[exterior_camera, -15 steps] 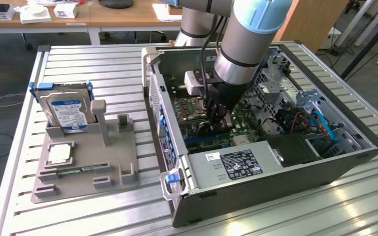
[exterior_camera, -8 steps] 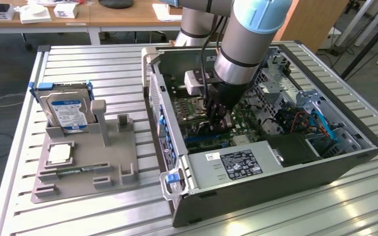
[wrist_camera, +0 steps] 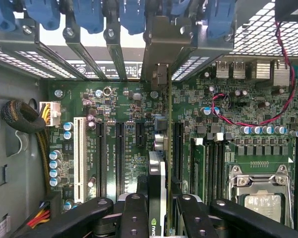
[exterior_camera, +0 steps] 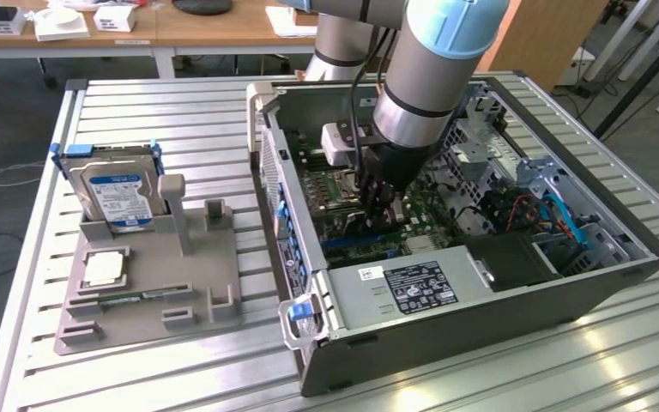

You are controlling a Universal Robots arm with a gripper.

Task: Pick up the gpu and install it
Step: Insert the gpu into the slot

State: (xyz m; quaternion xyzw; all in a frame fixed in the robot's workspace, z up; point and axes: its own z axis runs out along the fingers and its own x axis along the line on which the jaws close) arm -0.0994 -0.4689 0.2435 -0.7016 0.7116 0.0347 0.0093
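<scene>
Exterior view first: the slatted aluminium counter carries everything, its ribs running across the frame. On it lies the open computer case, a dark grey steel box taking up the centre and the exterior view's right. My arm, a smooth grey tube with a pale blue joint cap, comes down into it from the upper middle of the frame. At the exterior view's left sits a matte grey moulded fixture with upright posts. A boxy silver hard drive with a blue-white label stands in its rear cradle. Inside the case, a silver power supply with a black sticker lies against the near wall.

My gripper is low over the green motherboard. In the wrist view the gpu stands on edge between my black fingers, a thin flat card seen along its length. My gripper is closed part-way onto its two faces. The card's edge lines up with a long black slot, but I cannot tell whether it is seated. Its silver metal bracket reaches the case's rear openings, beneath a row of glossy blue clips. A white slot lies well apart from the card.
</scene>
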